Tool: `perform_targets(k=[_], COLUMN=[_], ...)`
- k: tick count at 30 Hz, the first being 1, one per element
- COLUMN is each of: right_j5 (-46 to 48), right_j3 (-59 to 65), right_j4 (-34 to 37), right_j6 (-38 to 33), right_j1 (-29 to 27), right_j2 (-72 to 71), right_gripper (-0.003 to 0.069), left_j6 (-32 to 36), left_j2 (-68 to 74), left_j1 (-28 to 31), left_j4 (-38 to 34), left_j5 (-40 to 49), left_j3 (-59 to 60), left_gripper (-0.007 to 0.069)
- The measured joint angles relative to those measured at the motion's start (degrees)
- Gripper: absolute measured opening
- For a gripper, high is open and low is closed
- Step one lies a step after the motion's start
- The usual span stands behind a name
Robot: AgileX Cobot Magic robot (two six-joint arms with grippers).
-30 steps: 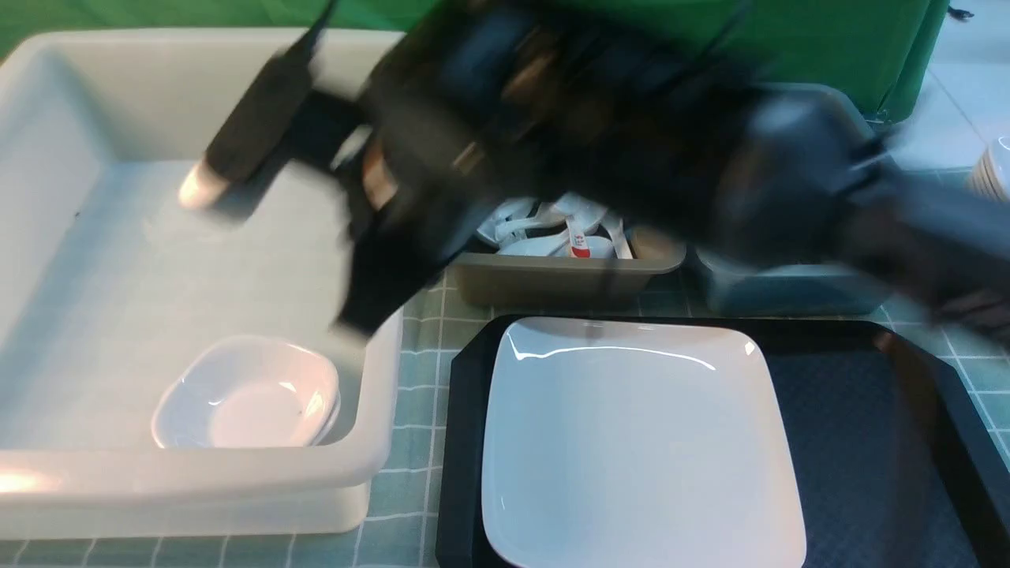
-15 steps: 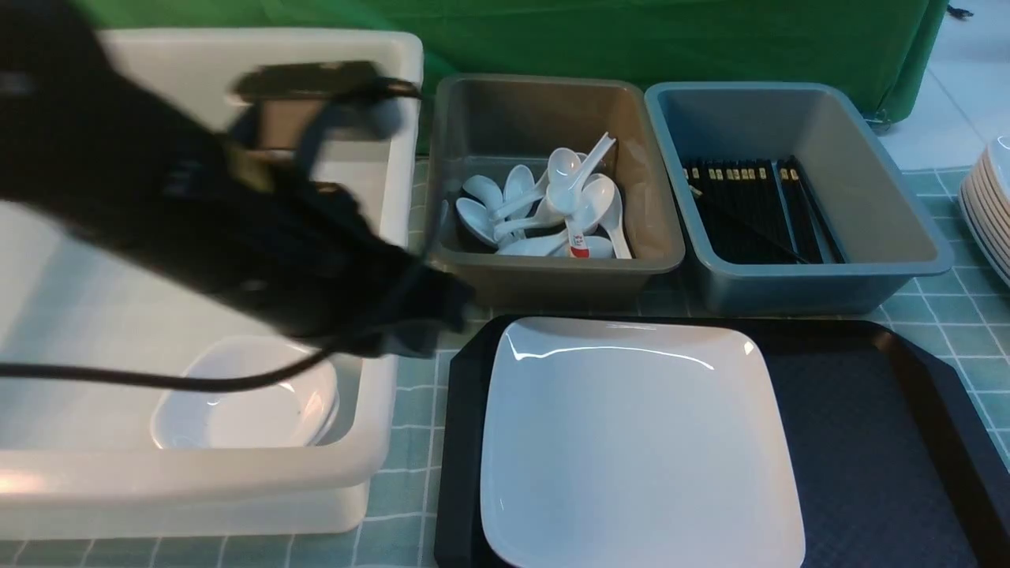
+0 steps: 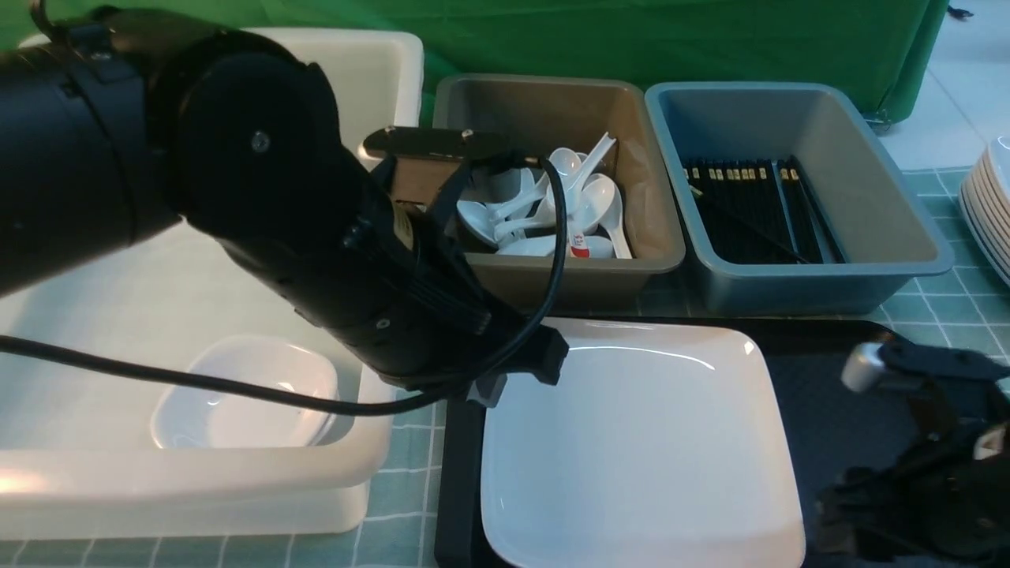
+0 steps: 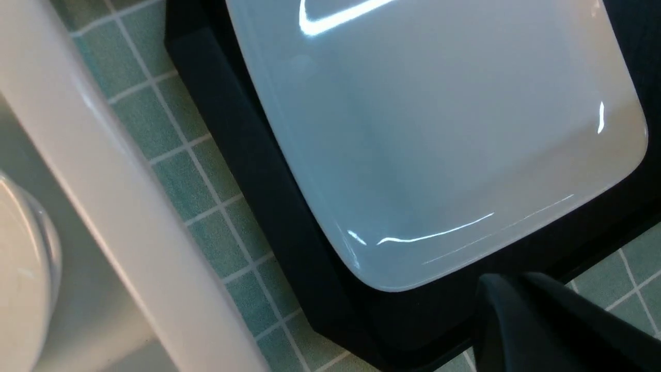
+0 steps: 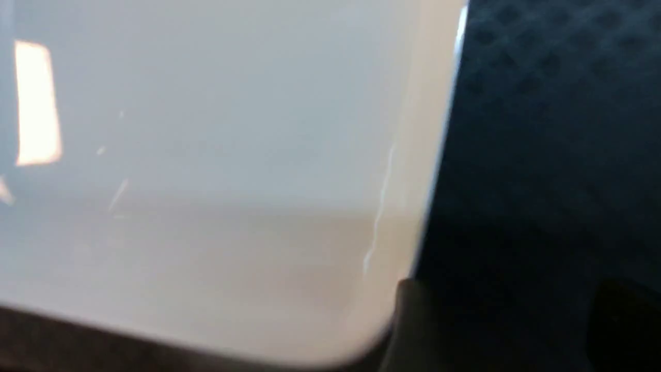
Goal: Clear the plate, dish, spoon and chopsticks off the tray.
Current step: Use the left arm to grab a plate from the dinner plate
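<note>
The large white plate (image 3: 639, 450) lies on the left part of the black tray (image 3: 836, 394). My left gripper (image 3: 493, 386) hangs shut and empty just off the plate's far-left corner; in the left wrist view its joined fingertips (image 4: 508, 284) sit over the tray rim (image 4: 258, 206) beside the plate (image 4: 439, 129). My right gripper (image 3: 844, 505) stands open low over the tray by the plate's near-right corner. In the right wrist view one finger (image 5: 413, 320) stands at the edge of the plate (image 5: 206, 155). The small white dish (image 3: 245, 394) rests in the white tub (image 3: 197, 481).
Behind the tray, a grey-brown tub (image 3: 568, 276) holds several white spoons (image 3: 584, 197) and a blue-grey tub (image 3: 797, 284) holds several black chopsticks (image 3: 750, 213). A stack of white plates (image 3: 990, 213) sits at the right edge. The left arm crosses above the white tub.
My left arm has swung from over the white tub to the tray's far-left corner. My right arm, blurred up high a second ago, has come down at the near right and opened.
</note>
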Motion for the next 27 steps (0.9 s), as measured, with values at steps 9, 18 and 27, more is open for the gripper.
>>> perform_targets(k=[9,18,27], right_j5=[-5.00,-5.23,-0.56], right_j3=[-1.08,-2.03,-1.72], right_j4=[11.49,13.48,6.22], right_j6=[-8.81,-11.84,-7.03], right_j1=[0.00,-0.73,-14.16], right_j2=[9.30,9.79,3.96], right_gripper=[0.0420,0.0164,0.0130], left_j6=[0.00,-0.24,-0.56], left_j2=[0.00,0.00,0.00], left_j1=[0.00,0.00,-0.54], left_j4=[0.41,1.25,0.35], left_j5=[1.54,1.44,0.00], left_j3=[0.00,0.00,0.00], left_gripper=[0.0001,0.0001,0.0001])
